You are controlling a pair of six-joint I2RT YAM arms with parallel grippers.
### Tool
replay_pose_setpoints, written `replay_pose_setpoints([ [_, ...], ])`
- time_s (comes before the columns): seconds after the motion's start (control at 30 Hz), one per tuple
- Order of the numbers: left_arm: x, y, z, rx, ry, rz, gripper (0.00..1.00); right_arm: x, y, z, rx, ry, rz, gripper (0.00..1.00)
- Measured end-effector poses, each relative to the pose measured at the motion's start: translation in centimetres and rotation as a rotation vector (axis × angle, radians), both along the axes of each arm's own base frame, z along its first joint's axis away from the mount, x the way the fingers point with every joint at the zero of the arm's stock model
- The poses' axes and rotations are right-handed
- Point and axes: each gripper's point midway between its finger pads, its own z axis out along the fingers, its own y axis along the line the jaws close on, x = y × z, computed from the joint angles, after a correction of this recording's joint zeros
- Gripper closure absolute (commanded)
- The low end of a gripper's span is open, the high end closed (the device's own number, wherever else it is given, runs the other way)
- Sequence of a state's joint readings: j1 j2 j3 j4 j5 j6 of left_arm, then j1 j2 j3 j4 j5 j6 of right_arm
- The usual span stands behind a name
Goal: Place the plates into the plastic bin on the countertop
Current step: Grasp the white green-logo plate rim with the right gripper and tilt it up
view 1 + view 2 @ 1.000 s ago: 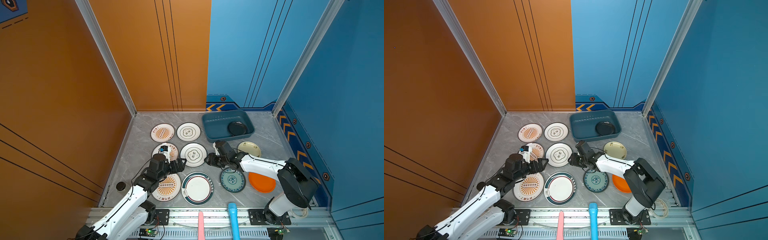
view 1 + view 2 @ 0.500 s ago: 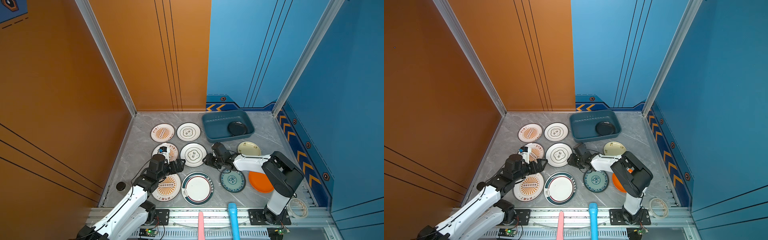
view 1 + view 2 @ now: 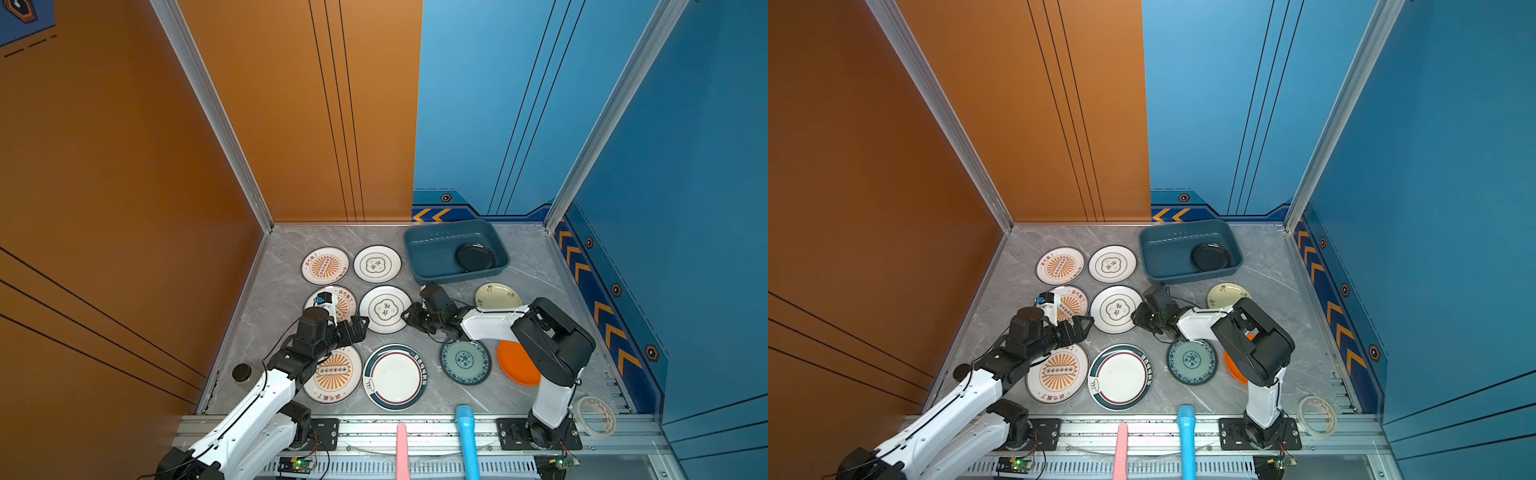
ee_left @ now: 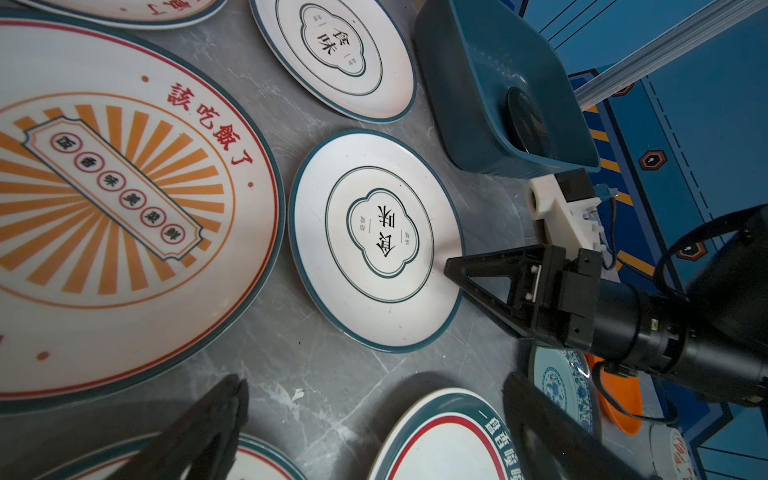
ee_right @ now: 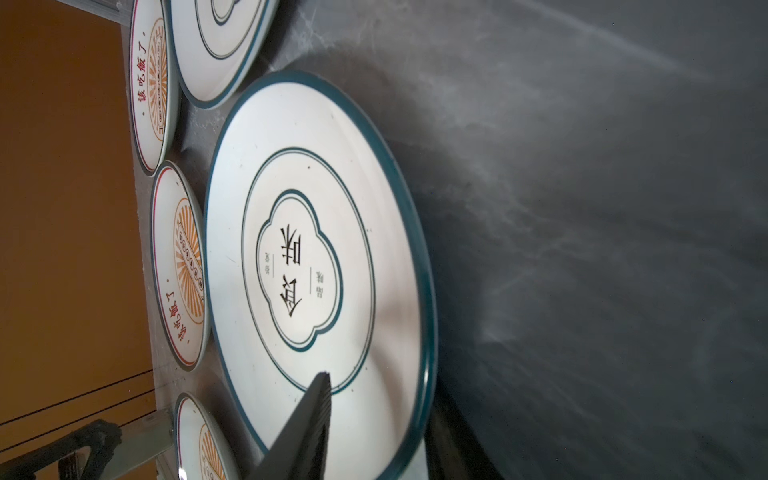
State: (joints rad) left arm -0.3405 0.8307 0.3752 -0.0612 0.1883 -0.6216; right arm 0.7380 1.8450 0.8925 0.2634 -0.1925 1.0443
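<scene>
Plates lie flat on the grey marble-look countertop (image 3: 286,270). At the left, the left gripper (image 3: 360,326) hangs with jaws spread wide and empty, over the far edge of a large white round plate with an orange sunburst (image 3: 332,376). Just to its right sits a white round plate with a black emblem and a teal edge (image 3: 384,309). The right gripper (image 3: 409,319) is at that plate's right rim. In the right wrist view one finger (image 5: 311,415) lies over the white surface and the other is a dark blur below the rim. The jaws stand narrow around the edge, but I cannot tell if they pinch it. Nearer the front lie a teal-rimmed white plate (image 3: 395,376), a blue patterned plate (image 3: 465,361) and a plain orange plate (image 3: 515,365), the last partly under the right arm. At the back right, the dark teal-blue plastic bin (image 3: 428,257) holds one black plate (image 3: 475,257). A cream floral plate (image 3: 498,296) lies just in front of it.
</scene>
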Motion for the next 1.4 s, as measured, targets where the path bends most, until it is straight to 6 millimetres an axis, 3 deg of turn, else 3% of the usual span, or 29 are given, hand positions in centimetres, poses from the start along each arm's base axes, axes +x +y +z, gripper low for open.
replay_pose_setpoints([
  [0.23,0.0,0.0,-0.2,-0.005,-0.001,0.001,0.02,0.7,-0.6,-0.5,0.047,-0.012,-0.052,0.8],
  [0.5,-0.1,0.0,-0.5,-0.004,0.007,-0.001,0.02,1.3,-0.6,-0.7,0.083,-0.026,-0.073,0.85],
  [0.8,-0.1,0.0,-0.5,-0.004,0.007,-0.001,0.02,1.7,-0.3,-0.1,0.168,-0.044,-0.103,0.98],
  [0.93,0.1,-0.1,-0.6,-0.005,0.007,-0.002,0.01,1.6,-1.3,-0.4,0.174,-0.035,-0.114,1.0],
  [1.2,0.4,-0.5,-1.0,-0.016,0.017,-0.015,0.01,1.1,-4.4,1.2,0.119,-0.037,-0.131,1.0],
  [1.4,0.9,-1.1,-1.2,-0.041,0.022,-0.027,0.01,0.3,-5.3,3.7,0.064,-0.051,-0.071,1.0],
])
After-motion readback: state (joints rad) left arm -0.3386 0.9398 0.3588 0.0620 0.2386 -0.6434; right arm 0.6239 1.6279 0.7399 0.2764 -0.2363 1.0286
